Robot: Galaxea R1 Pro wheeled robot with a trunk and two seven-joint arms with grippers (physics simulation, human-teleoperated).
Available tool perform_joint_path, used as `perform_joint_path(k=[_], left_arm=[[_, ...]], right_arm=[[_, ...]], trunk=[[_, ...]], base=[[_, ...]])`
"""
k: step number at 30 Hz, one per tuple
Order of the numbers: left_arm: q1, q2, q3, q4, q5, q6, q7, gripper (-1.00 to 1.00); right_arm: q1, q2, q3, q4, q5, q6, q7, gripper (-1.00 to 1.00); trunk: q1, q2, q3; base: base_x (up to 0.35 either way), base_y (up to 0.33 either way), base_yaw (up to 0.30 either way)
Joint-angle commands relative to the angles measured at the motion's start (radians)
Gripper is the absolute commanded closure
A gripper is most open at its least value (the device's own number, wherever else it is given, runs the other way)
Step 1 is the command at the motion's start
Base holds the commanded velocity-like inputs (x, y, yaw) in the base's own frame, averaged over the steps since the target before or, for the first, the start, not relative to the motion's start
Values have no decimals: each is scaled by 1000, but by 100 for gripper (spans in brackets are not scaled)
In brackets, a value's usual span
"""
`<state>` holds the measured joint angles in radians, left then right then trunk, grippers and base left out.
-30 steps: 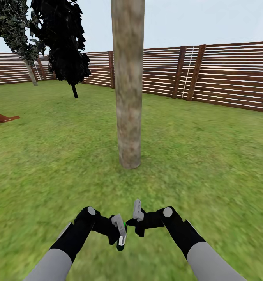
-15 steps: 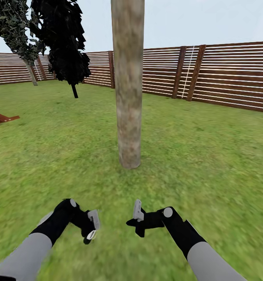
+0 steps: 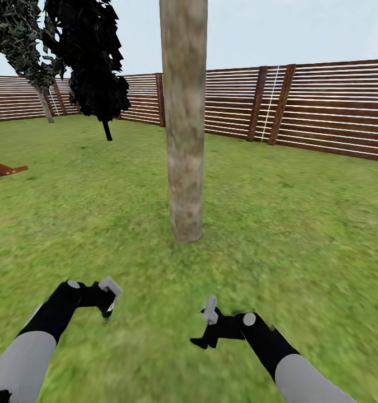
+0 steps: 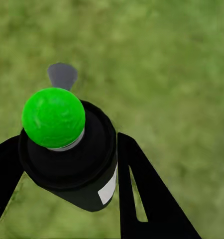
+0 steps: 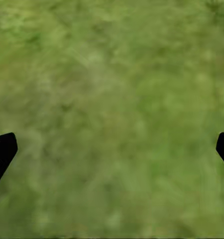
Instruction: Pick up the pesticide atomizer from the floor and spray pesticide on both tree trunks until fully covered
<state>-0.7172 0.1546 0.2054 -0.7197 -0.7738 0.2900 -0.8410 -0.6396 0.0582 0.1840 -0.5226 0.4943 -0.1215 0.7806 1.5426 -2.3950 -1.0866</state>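
The left gripper point(image 3: 109, 295) is clamped on the pesticide atomizer point(image 4: 72, 154), a dark cylindrical bottle with a glossy green cap and a white label; the tree trunk point(image 3: 184, 145) stands ahead and to the right of it, vertical, mottled grey-beige, narrower at its base. The right gripper point(image 3: 206, 330) is spread apart and holds nothing over the blurry grass floor point(image 3: 301, 235); the left arm is the one to aim at the trunk.

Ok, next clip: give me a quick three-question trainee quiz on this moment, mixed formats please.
1. True or false: the left gripper is shut on the pesticide atomizer.
2. What colour is the atomizer's round cap? A) red B) green C) white
3. Fill in: the right gripper is ____, with only grass between its fingers.

Key: 1 true. 2 B. 3 open. The tree trunk stands ahead of both arms on the lawn.
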Motion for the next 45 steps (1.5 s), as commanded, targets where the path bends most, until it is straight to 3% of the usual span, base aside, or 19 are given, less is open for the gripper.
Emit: perform_joint_path(k=[1, 2, 3, 4, 6, 7, 9, 11, 12, 14, 17, 19, 22, 26, 28, 42, 44, 45], left_arm=[[0, -7, 27, 3, 49, -1, 66, 100], [3, -10, 46, 8, 103, -5, 114, 100], [13, -13, 53, 11, 144, -8, 148, 100], [34, -22, 58, 13, 208, -11, 202, 100], [66, -43, 63, 16, 293, -37, 317, 100], [77, -57, 64, 21, 320, -77, 384, 100], [99, -79, 66, 39, 336, -136, 446, 100], [133, -93, 67, 48, 350, -157, 466, 100], [153, -107, 67, 80, 383, -173, 471, 100], [169, -123, 67, 136, 421, -274, 489, 100], [187, -125, 68, 161, 426, -294, 503, 100], [193, -137, 68, 174, 425, -297, 519, 100], [197, -148, 67, 179, 426, -299, 597, 100], [199, -150, 66, 180, 426, -300, 617, 100], [200, -150, 66, 180, 426, -299, 618, 100], [235, -150, 66, 165, 420, -289, 620, 100], [234, -152, 68, 164, 422, -277, 621, 100], [228, -152, 69, 163, 420, -230, 622, 100]], right_arm=[[0, -3, -101, 85, -3, -16, -153, -100], [0, -13, -218, 138, -3, -48, -252, -100], [0, -22, -306, 168, -3, -86, -300, -100], [2, -31, -428, 200, -2, -156, -345, -100], [27, -52, -597, 225, -2, -292, -380, -100], [66, -70, -668, 231, -2, -370, -387, -100], [119, -111, -774, 234, -2, -456, -392, -100], [159, -142, -895, 234, -2, -483, -393, -100], [191, -149, -975, 232, -2, -492, -394, -100], [224, -157, -1064, 229, -2, -536, -394, -100], [241, -171, -1077, 228, -2, -547, -394, -100], [244, -194, -1078, 230, -2, -548, -394, -100], [246, -204, -1081, 232, -2, -549, -394, -100], [248, -205, -1164, 234, -2, -548, -392, -100], [248, -204, -1182, 233, -2, -548, -392, -100], [248, -195, -1186, 233, -2, -549, -390, -100], [248, -194, -1185, 233, -1, -549, -388, -100], [248, -193, -1185, 233, 0, -549, -387, -100]], trunk=[[0, 0, 0], [0, 0, 0], [0, 0, 0], [0, 0, 0], [0, 0, 0], [0, 0, 0], [0, 0, 0], [0, 0, 0], [0, 0, 0], [0, 0, 0], [0, 0, 0], [0, 0, 0], [0, 0, 0], [0, 0, 0], [0, 0, 0], [0, 0, 0], [0, 0, 0], [0, 0, 0]], base=[[0, 0, 0], [0, 0, 0], [0, 0, 0], [0, 0, 0], [0, 0, 0], [0, 0, 0], [0, 0, 0], [0, 0, 0], [0, 0, 0], [0, 0, 0], [0, 0, 0], [0, 0, 0], [0, 0, -13], [0, 0, -228], [0, 0, -294], [218, 0, -263], [338, 0, -37], [218, 0, -3]])
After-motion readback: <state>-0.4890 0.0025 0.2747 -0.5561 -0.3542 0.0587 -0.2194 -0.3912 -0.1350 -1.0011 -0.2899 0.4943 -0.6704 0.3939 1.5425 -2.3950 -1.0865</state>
